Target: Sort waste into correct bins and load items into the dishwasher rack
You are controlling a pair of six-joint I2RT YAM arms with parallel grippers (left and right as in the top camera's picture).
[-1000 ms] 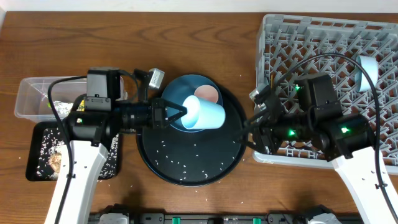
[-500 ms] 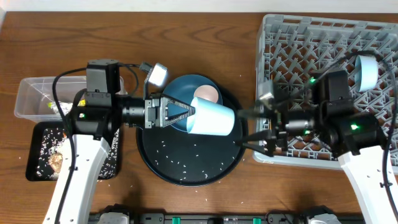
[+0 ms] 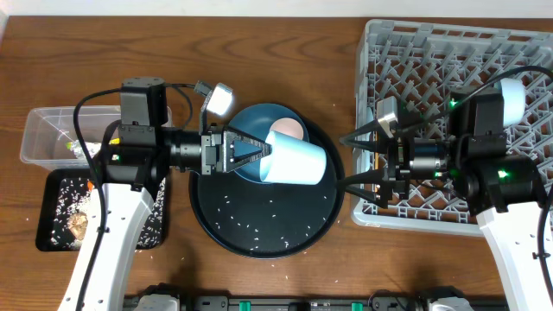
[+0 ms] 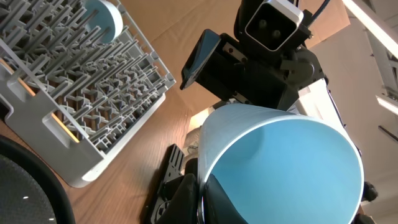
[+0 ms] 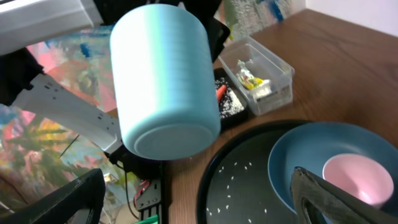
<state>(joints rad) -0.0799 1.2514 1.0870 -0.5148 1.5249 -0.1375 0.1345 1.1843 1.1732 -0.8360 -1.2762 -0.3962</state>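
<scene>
Gripping light-blue cup (image 3: 298, 161) sideways in left end effector (image 3: 251, 155), base offered toward wide-spread right end effector (image 3: 352, 164) — likely handover for dishwasher rack (image 3: 449, 52).

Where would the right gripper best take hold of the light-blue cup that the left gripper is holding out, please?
On the round wall near its closed base. The light-blue cup lies sideways in the air, left gripper pinching its rim, so the free base end points at the open right gripper. Come straight in from the rack side, a finger on each side.
</scene>
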